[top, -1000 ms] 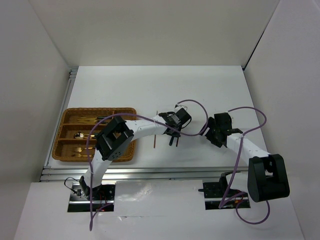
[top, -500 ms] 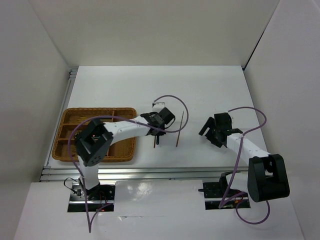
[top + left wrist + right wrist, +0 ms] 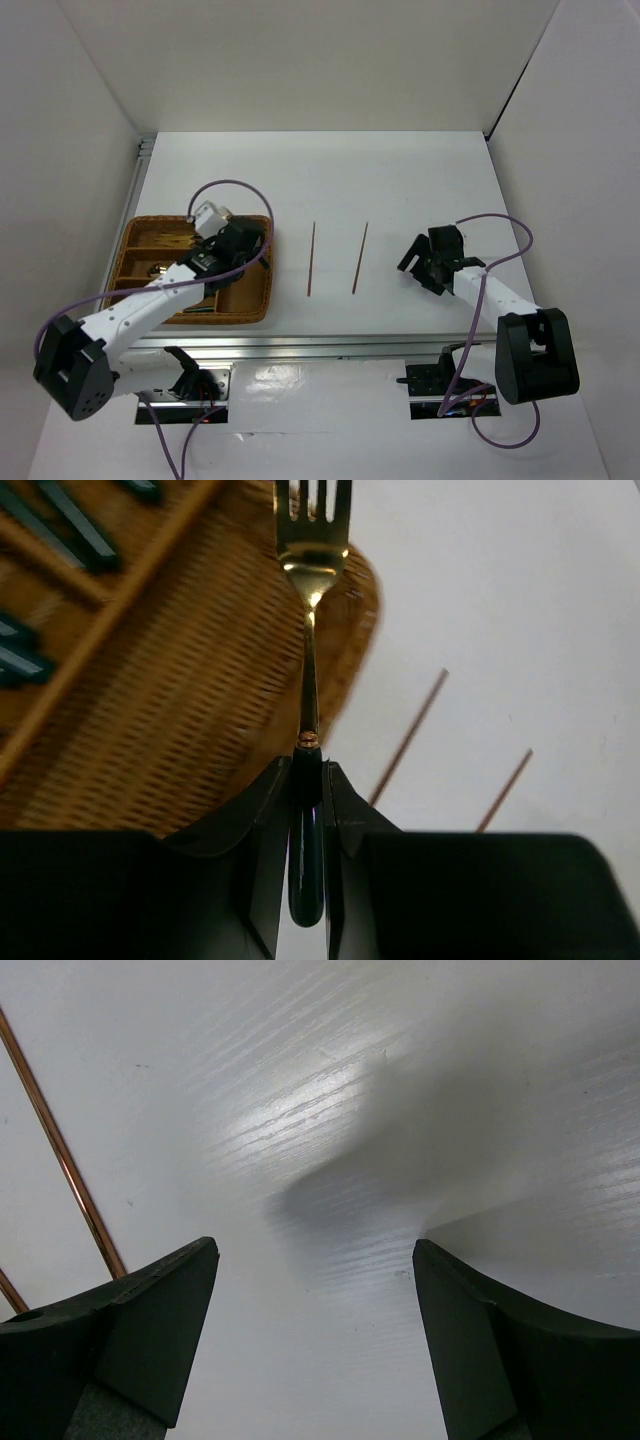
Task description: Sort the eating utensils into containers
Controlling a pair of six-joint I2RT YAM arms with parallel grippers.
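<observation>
A fork [image 3: 312,540] with a gold head and dark green handle is held by its handle in my left gripper [image 3: 306,772], which is shut on it. It hangs over the right end of the brown wicker tray [image 3: 180,710], its head near the tray's rounded corner. From above, the left gripper [image 3: 243,250] is over the tray's [image 3: 150,219] right part and the fork is hidden under it. Other green-handled utensils [image 3: 70,535] lie in the far compartments. Two thin brown sticks [image 3: 311,258] [image 3: 359,257] lie on the table. My right gripper [image 3: 418,268] is open and empty, right of the sticks.
The white table [image 3: 400,180] is walled at the back and both sides. A metal rail [image 3: 300,345] runs along the near edge. In the right wrist view both sticks lie left of the open right gripper [image 3: 315,1260].
My left arm has swung left from the middle of the table to above the tray, carrying the fork. Both sticks now show uncovered. The right arm has not moved.
</observation>
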